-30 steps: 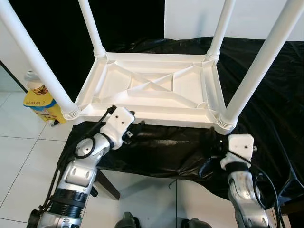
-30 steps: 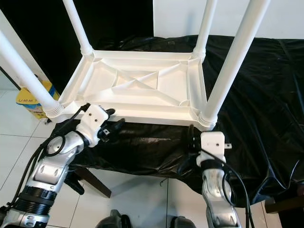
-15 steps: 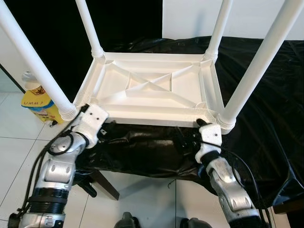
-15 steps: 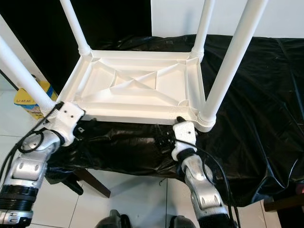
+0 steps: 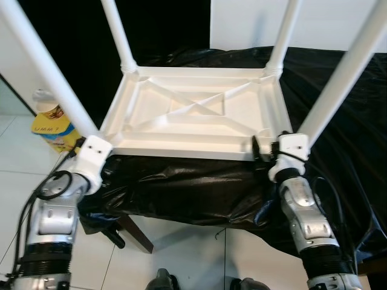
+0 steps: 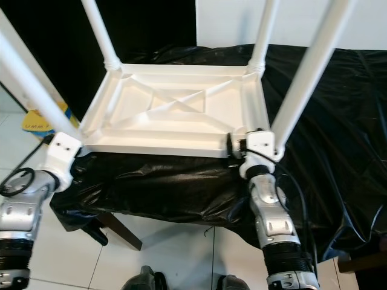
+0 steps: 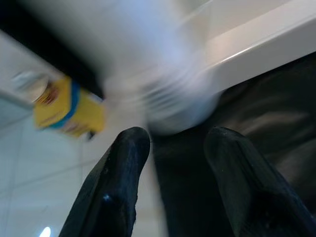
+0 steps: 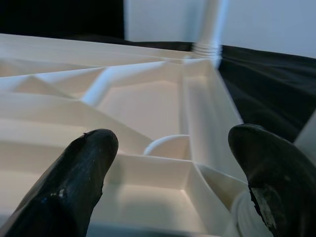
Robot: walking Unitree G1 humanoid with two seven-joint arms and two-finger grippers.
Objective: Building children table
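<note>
- My left gripper (image 7: 170, 148) is spread, empty, its two fingers straddling the ribbed collar at the foot of the near-left white plastic leg (image 5: 45, 69); the collar sits just beyond my fingertips (image 7: 129, 148), not between them as far as I can tell.
- My right gripper (image 8: 173, 148) is spread wide and holds nothing. The near edge of the upturned white plastic children's table top (image 5: 193, 118) lies between the jaws, with the near-right white leg (image 5: 344, 75) just outside one finger.
- Risk, nearest: closing on a round, smooth leg or its collar may let the fingers skid off. The left wrist picture is blurred, so my aim there is uncertain.
- Risk: pushing either near corner sideways could slide the table top on the slick black plastic sheet (image 5: 181, 187) draped over the support beneath, or drag the sheet.
- Risk: the four legs stand tall and upright; a knock from an arm could tip the whole piece toward the far side.
- Task thing: the table lies upside down beyond both jaws, ribbed underside up with an X-brace, all four legs seated at the corners. Glossy, light, probably stiff.
- Farther left: a yellow labelled container (image 5: 53, 127) on the white tiled floor (image 5: 18, 175).
</note>
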